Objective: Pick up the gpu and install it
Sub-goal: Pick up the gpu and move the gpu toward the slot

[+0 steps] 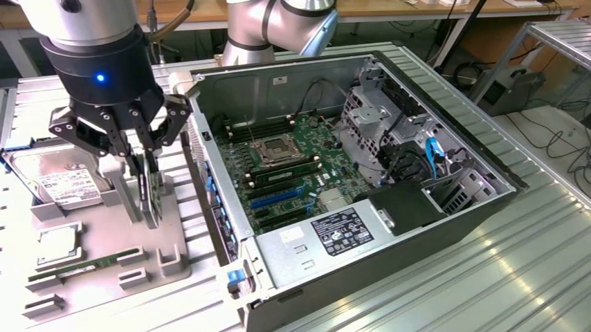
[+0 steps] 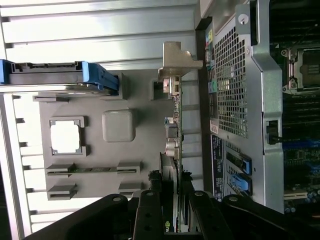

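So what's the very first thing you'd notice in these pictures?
The big open computer in the middle, with all its insides showing. On the exterior view's left, the black robot arm reaches down, and its jaws are clamped on the gpu. The gpu hangs on edge above a grey tray, next to a hard drive.

Matt grey plastic tray, glossy ribbed metal table, gpu ending in bare silver metal

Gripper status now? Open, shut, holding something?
Gripper: closed on the gpu, clamping both faces of the upright card.
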{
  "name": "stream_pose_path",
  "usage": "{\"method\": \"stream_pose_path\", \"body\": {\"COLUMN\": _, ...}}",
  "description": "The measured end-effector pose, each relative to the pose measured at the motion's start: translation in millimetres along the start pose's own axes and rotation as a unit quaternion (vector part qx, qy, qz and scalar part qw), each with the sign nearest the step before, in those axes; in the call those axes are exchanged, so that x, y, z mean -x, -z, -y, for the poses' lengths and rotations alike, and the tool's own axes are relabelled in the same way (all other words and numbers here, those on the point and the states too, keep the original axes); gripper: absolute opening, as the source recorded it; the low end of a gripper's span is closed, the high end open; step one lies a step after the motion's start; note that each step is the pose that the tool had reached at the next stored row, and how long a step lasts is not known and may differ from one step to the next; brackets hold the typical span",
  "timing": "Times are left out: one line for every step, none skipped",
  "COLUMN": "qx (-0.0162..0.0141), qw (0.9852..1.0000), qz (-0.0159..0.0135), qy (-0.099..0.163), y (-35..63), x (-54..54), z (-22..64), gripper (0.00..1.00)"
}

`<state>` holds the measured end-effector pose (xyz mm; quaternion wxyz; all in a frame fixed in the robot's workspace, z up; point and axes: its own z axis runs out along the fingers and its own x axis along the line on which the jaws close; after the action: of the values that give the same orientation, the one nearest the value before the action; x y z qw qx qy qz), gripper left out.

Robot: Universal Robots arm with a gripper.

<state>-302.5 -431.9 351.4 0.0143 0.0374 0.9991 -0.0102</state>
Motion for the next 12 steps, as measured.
{"method": "stream_pose_path", "body": {"qx": 0.0000, "qw": 1.0000, "qz": 0.0000, "qy": 0.000, "y": 0.5, "x": 0.0, "z": 0.0, "gripper": 0.26}}
{"method": "stream_pose_path", "body": {"qx": 0.0000, "qw": 1.0000, "qz": 0.0000, "qy": 0.000, "y": 0.9, "x": 0.0, "z": 0.0, "gripper": 0.26}}
{"method": "stream_pose_path", "body": {"qx": 0.0000, "qw": 1.0000, "qz": 0.0000, "qy": 0.000, "y": 1.3, "x": 0.0, "z": 0.0, "gripper": 0.26}}
{"method": "stream_pose_path", "body": {"qx": 0.0000, "qw": 1.0000, "qz": 0.0000, "qy": 0.000, "y": 1.7, "x": 0.0, "z": 0.0, "gripper": 0.26}}
{"method": "stream_pose_path", "body": {"qx": 0.0000, "qw": 1.0000, "qz": 0.0000, "qy": 0.000, "y": 2.0, "x": 0.0, "z": 0.0, "gripper": 0.26}}
{"method": "stream_pose_path", "body": {"qx": 0.0000, "qw": 1.0000, "qz": 0.0000, "qy": 0.000, "y": 2.4, "x": 0.1, "z": 0.0, "gripper": 0.26}}
{"method": "stream_pose_path", "body": {"qx": 0.0000, "qw": 1.0000, "qz": 0.0000, "qy": 0.000, "y": 2.8, "x": 0.1, "z": 0.0, "gripper": 0.26}}
{"method": "stream_pose_path", "body": {"qx": 0.0000, "qw": 1.0000, "qz": 0.0000, "qy": 0.000, "y": 3.6, "x": 0.1, "z": 0.1, "gripper": 0.26}}
{"method": "stream_pose_path", "body": {"qx": 0.0000, "qw": 1.0000, "qz": 0.0000, "qy": 0.000, "y": 4.0, "x": 0.1, "z": 0.1, "gripper": 0.26}}
{"method": "stream_pose_path", "body": {"qx": 0.0000, "qw": 1.0000, "qz": 0.0000, "qy": 0.000, "y": 4.4, "x": 0.1, "z": 0.1, "gripper": 0.26}}
{"method": "stream_pose_path", "body": {"qx": 0.0000, "qw": 1.0000, "qz": 0.0000, "qy": 0.000, "y": 5.0, "x": 0.1, "z": 0.1, "gripper": 0.26}}
{"method": "stream_pose_path", "body": {"qx": 0.0000, "qw": 1.0000, "qz": 0.0000, "qy": 0.000, "y": 5.4, "x": 0.2, "z": 0.1, "gripper": 0.26}}
